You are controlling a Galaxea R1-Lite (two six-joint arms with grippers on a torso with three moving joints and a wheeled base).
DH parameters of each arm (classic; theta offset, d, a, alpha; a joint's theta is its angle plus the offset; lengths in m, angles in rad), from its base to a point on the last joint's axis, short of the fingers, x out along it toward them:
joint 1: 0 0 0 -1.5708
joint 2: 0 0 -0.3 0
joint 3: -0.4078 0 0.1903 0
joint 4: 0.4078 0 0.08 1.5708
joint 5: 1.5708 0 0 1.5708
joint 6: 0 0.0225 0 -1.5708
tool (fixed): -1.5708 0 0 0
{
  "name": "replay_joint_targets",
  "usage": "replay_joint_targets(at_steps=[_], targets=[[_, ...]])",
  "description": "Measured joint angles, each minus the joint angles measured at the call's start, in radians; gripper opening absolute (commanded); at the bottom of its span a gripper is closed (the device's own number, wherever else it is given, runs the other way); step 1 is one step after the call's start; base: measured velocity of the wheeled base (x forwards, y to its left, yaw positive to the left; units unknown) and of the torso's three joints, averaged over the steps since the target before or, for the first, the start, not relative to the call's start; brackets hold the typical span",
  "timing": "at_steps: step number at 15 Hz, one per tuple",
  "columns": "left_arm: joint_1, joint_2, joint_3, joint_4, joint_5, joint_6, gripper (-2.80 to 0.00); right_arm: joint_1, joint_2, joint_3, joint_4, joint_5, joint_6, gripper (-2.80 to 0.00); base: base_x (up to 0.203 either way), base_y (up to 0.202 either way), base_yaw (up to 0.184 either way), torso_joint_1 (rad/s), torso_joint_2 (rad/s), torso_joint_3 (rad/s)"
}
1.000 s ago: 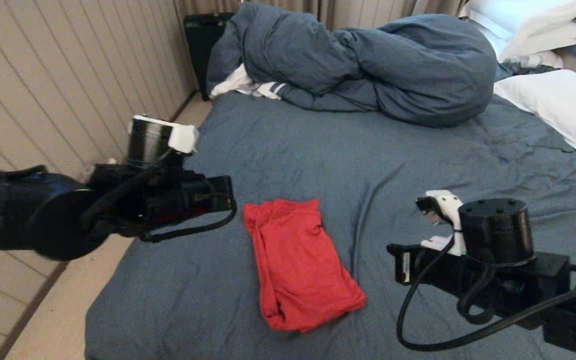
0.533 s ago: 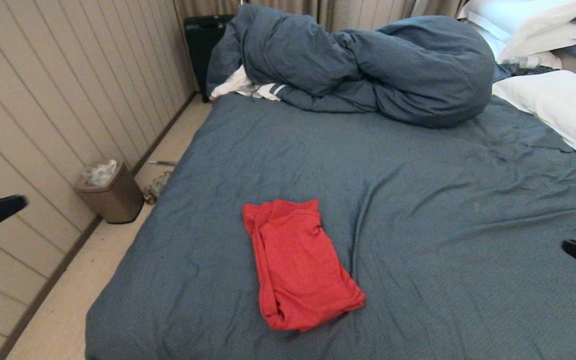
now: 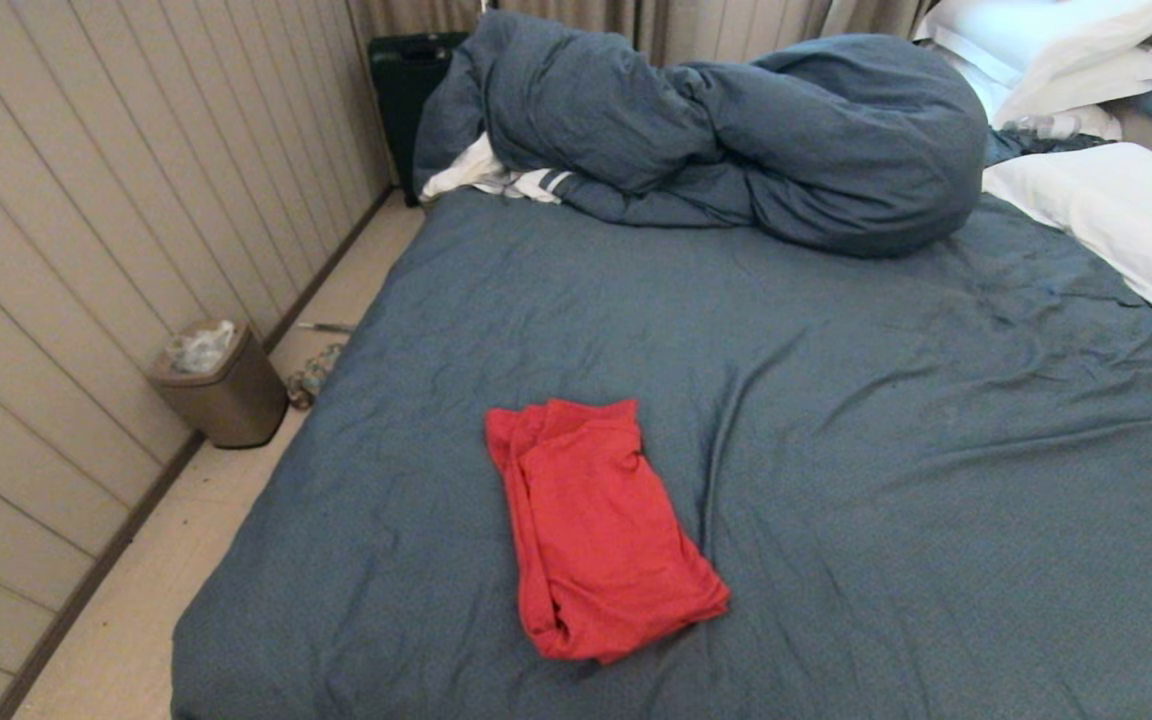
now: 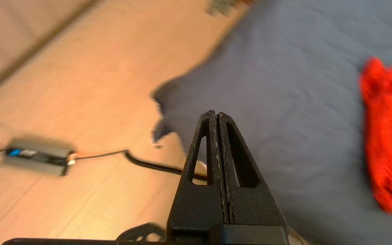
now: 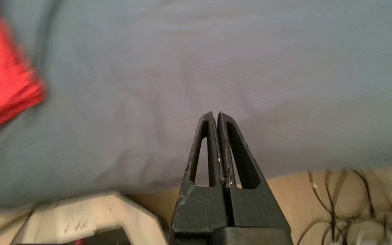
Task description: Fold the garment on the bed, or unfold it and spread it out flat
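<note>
The red garment (image 3: 596,530) lies folded into a narrow bundle on the near part of the bed (image 3: 836,400), plain red side up, no print showing. Neither arm appears in the head view. My left gripper (image 4: 215,114) is shut and empty, off the bed's near left corner, with the garment (image 4: 390,136) away to one side. My right gripper (image 5: 215,114) is shut and empty over the bed's near edge, the garment (image 5: 2,81) well off to its side.
A bunched blue-grey duvet (image 3: 736,130) fills the far end, a white striped cloth (image 3: 496,175) poking out beside it. White pillows (image 3: 1116,210) lie far right. A brown bin (image 3: 216,385) stands on the floor left; cables (image 5: 345,200) and a power brick (image 4: 37,158) lie below.
Both arms have pulled back out of the head view, the left to the left and the right to the right. The garment has not moved.
</note>
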Motion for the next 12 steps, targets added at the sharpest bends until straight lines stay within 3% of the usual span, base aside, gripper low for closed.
replay_joint_targets(at_steps=[3,6,9,12], targets=[[0.082,-0.052,0.081,-0.062,-0.040,0.042,-2.80,-0.025,-0.021,0.022,-0.005,-0.143,0.097,-2.80,0.000,0.000,0.000,0.000,0.00,0.000],[0.094,-0.067,0.247,-0.299,-0.077,0.141,-2.80,-0.030,-0.028,-0.028,-0.005,-0.305,0.147,-2.80,0.000,0.000,0.000,0.000,0.00,0.000],[0.096,-0.070,0.441,-0.623,-0.182,0.266,-2.80,-0.030,-0.029,-0.173,0.030,-0.314,0.116,-2.80,0.000,0.000,0.000,0.000,0.00,0.000],[0.095,-0.072,0.525,-0.801,-0.340,0.306,-2.80,-0.098,-0.027,-0.339,0.184,-0.261,0.049,-2.80,0.000,0.000,0.000,0.000,0.00,0.000]])
